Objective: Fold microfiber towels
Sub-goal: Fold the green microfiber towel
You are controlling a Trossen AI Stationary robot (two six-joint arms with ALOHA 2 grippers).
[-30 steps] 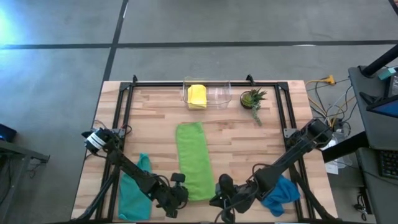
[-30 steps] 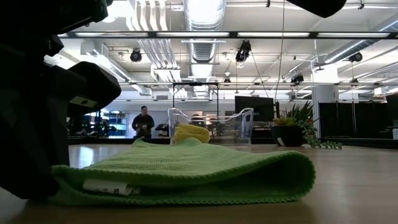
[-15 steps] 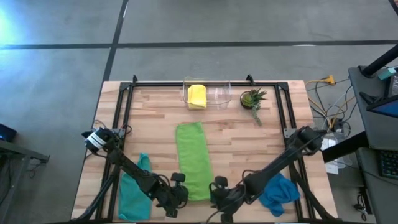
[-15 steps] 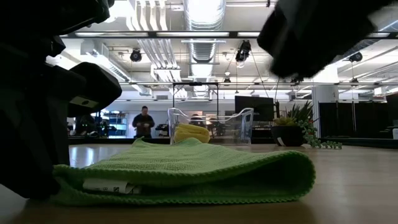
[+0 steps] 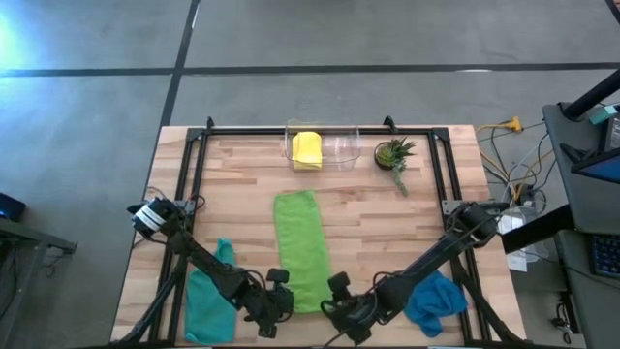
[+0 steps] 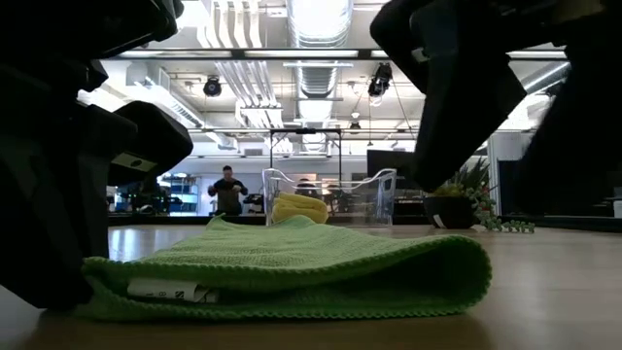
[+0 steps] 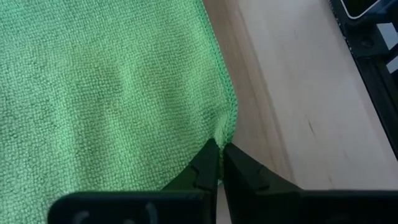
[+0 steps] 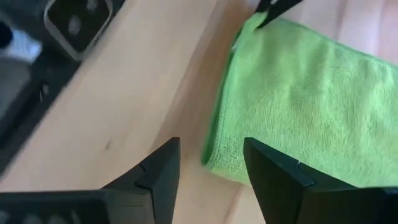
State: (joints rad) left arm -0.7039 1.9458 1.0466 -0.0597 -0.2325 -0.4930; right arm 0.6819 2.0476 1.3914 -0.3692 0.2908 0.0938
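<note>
The lime green towel [image 5: 302, 250] lies folded into a long strip down the table's middle. My left gripper [image 7: 221, 158] is shut on its near left corner. My right gripper [image 8: 208, 165] hangs open just over the near right corner [image 8: 219, 163], one finger on either side, touching nothing that I can see. In the low view it shows as dark fingers [image 6: 466, 107] above the fold. A yellow towel [image 5: 307, 148] lies in a clear bin [image 5: 339, 147] at the far edge. A teal towel [image 5: 208, 296] lies near left and a blue towel [image 5: 436, 299] near right. My left gripper pinches the lime green towel's near left corner [image 7: 229, 127] between its two fingertips, slanting down from the left. The cloth puckers a little at the tips. One layer or several, I cannot tell. The towel lies flat on the table.
A small potted plant [image 5: 394, 153] stands at the far right beside the bin. A black frame [image 5: 194, 165] runs along the table's left, far and right edges. Bare wood lies on both sides of the green strip.
My right gripper has come down to the green towel's near right corner. It has rolled about its own line and its fingers have opened. The towel and my left gripper have stayed in place.
</note>
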